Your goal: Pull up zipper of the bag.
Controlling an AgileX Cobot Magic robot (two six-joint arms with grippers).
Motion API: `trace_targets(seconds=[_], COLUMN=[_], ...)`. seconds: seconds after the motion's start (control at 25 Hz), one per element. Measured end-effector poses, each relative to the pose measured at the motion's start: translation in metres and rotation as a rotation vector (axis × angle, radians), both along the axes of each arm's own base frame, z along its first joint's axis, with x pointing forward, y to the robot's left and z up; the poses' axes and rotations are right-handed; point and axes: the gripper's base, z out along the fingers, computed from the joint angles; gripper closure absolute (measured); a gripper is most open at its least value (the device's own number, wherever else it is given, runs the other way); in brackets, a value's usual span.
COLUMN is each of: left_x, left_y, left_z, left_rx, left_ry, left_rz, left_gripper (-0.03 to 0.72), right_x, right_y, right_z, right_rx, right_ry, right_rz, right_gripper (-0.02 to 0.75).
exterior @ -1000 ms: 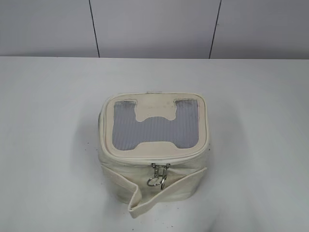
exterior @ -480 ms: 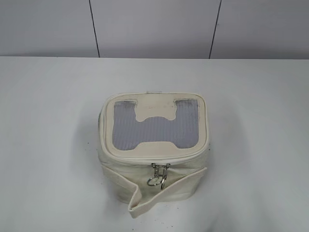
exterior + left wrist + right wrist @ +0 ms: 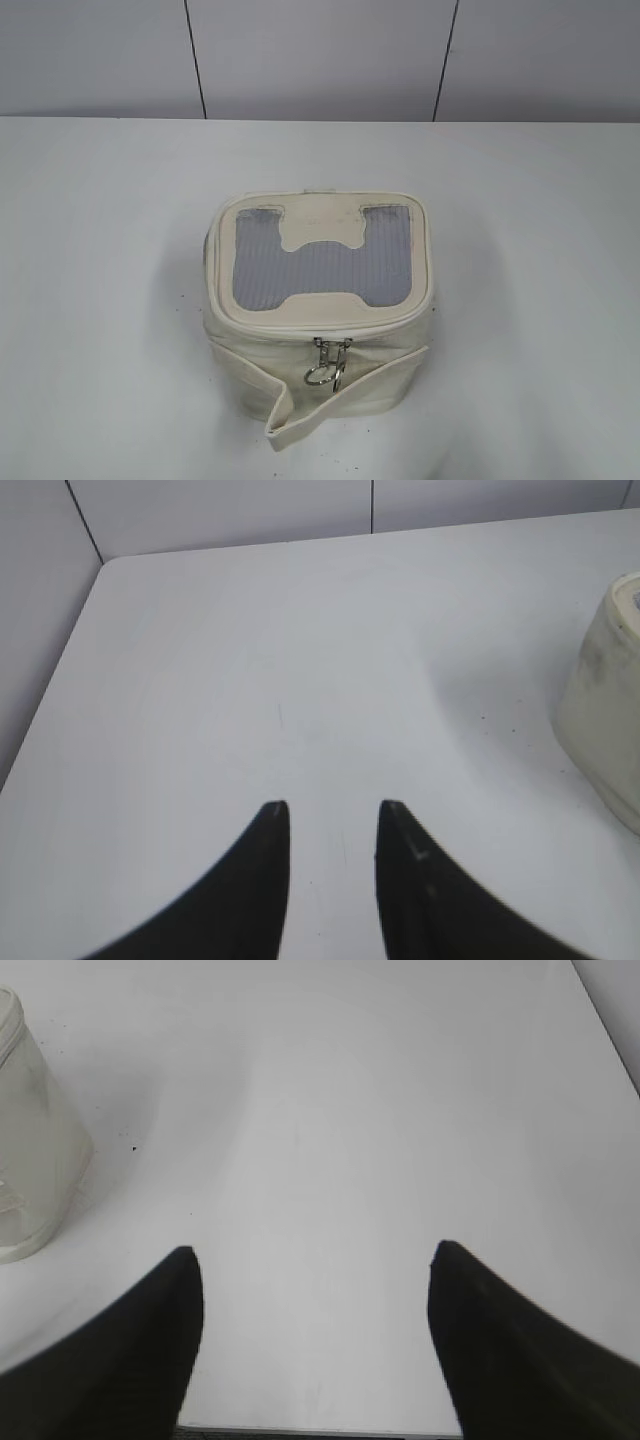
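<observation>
The cream-white bag (image 3: 320,385) stands in the middle of the table, lid up, with a grey mesh window (image 3: 322,270). The zipper (image 3: 320,335) runs round the lid's rim; two silver sliders with ring pulls (image 3: 328,362) hang together at the front. A loose cream strap (image 3: 330,405) droops across the front. Neither gripper shows in the exterior view. My left gripper (image 3: 332,808) is open and empty over bare table, with the bag's side (image 3: 605,710) at its right. My right gripper (image 3: 315,1252) is wide open and empty, with the bag's side (image 3: 30,1160) at its left.
The white table (image 3: 100,250) ends at a grey panelled wall (image 3: 320,55) behind. The table's left edge (image 3: 60,670) shows in the left wrist view, and its near edge (image 3: 310,1430) in the right wrist view.
</observation>
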Motion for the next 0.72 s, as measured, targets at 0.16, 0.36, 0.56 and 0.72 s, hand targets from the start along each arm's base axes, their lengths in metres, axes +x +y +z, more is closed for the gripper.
trace_targets(seconds=[0.16, 0.36, 0.56, 0.72], left_x=[0.0, 0.0, 0.0, 0.0], left_y=[0.0, 0.0, 0.0, 0.0], left_z=[0.0, 0.0, 0.0, 0.0], left_rx=[0.0, 0.0, 0.0, 0.0], left_ry=[0.0, 0.0, 0.0, 0.0], left_rz=[0.0, 0.0, 0.0, 0.0], left_gripper=[0.45, 0.45, 0.45, 0.45], right_x=[0.0, 0.0, 0.0, 0.0], right_y=[0.0, 0.0, 0.0, 0.0], right_z=[0.0, 0.0, 0.0, 0.0], right_rx=[0.0, 0.0, 0.0, 0.0], right_ry=[0.0, 0.0, 0.0, 0.0], right_rz=[0.0, 0.0, 0.0, 0.0], right_gripper=[0.19, 0.19, 0.19, 0.19])
